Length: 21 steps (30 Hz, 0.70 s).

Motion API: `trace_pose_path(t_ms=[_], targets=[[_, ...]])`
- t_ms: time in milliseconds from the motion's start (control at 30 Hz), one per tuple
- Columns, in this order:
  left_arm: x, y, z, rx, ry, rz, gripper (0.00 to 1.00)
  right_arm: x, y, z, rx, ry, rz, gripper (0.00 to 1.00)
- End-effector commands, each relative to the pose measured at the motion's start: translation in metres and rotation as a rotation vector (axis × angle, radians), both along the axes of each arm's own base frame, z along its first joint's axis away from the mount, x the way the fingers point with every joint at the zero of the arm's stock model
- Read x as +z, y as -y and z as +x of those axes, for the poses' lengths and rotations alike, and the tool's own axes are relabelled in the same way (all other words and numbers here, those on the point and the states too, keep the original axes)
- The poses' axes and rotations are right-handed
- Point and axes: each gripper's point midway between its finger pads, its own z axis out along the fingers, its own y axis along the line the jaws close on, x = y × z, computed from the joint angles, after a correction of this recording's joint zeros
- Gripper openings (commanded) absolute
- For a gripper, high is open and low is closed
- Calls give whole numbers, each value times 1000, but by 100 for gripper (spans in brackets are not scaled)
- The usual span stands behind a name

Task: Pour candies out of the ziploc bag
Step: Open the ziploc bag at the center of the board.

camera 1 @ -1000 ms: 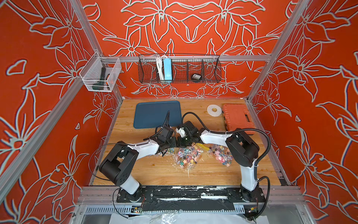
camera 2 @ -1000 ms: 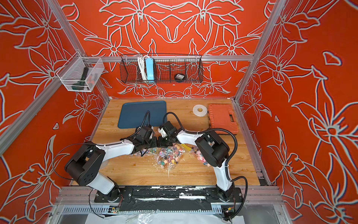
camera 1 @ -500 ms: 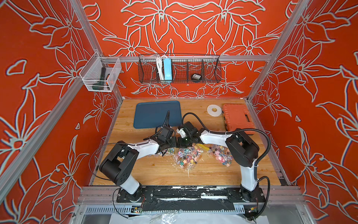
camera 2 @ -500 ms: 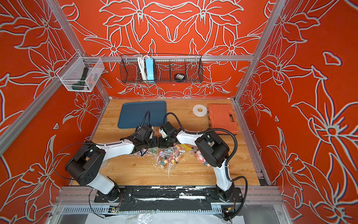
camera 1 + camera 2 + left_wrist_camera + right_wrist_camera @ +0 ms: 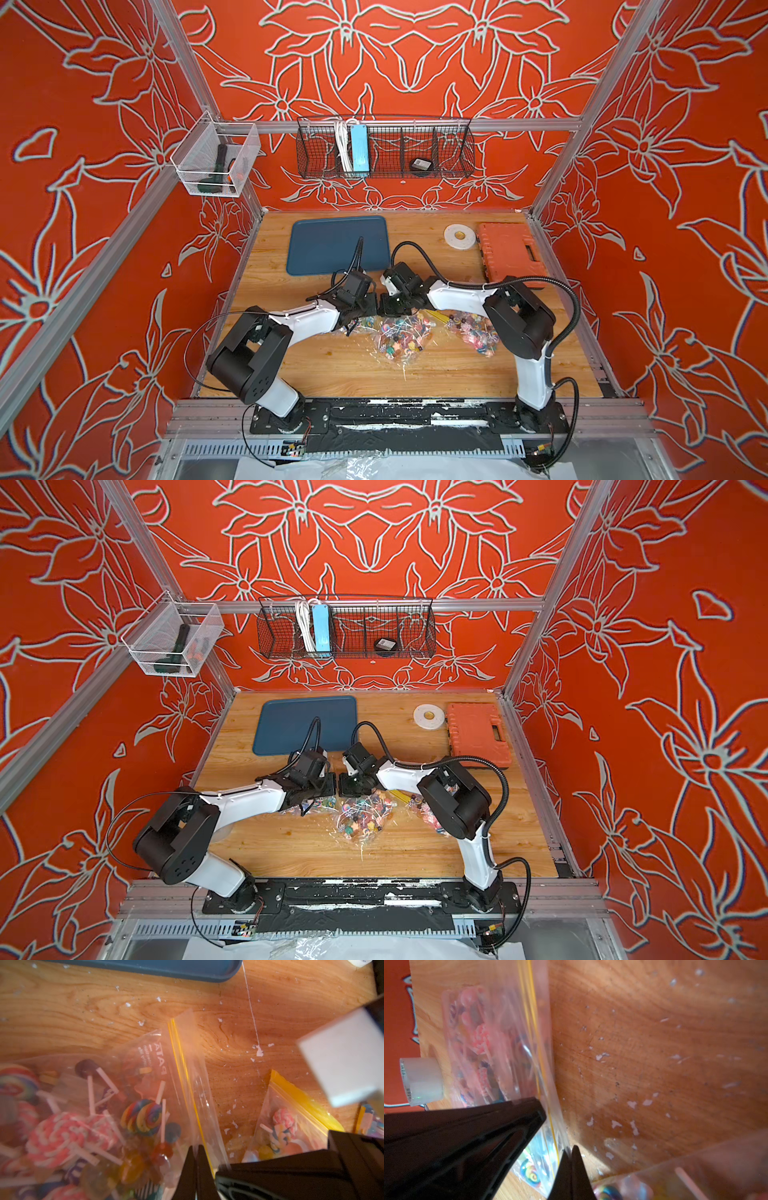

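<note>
A clear ziploc bag [image 5: 145, 1076] with a yellow zip line lies on the wooden table, full of candies [image 5: 143, 1116]: swirl and round lollipops on white sticks. My left gripper [image 5: 195, 1148] is shut on the thin plastic lip beside the zip line. In the right wrist view, my right gripper [image 5: 571, 1149] is shut on the lip of the bag [image 5: 512, 1047], on the far side of the zip line from the left finger. In both top views the left gripper [image 5: 371, 305] and the right gripper [image 5: 384, 305] meet tip to tip, low over the bags.
Two more candy bags lie close by, one in the middle [image 5: 401, 340] and one by the right arm [image 5: 473, 330]. A blue tray [image 5: 336, 245], a white tape roll [image 5: 459, 237] and an orange case [image 5: 509, 255] sit at the back.
The left gripper's jaws have closed on the bag's lip. Both arms have barely shifted.
</note>
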Motion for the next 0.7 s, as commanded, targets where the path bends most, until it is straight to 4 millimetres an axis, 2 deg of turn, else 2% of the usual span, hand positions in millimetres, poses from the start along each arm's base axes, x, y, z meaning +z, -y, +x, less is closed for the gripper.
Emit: trace_pose_path(t_ms=[0, 533, 667], targets=[[3, -21, -4, 49, 11, 79, 0, -22, 35, 7, -101, -6, -158, 0], [8, -32, -8, 83, 24, 104, 0, -32, 53, 5, -141, -12, -238, 0], [8, -32, -9, 78, 25, 98, 0, -30, 47, 5, -124, -9, -213, 0]])
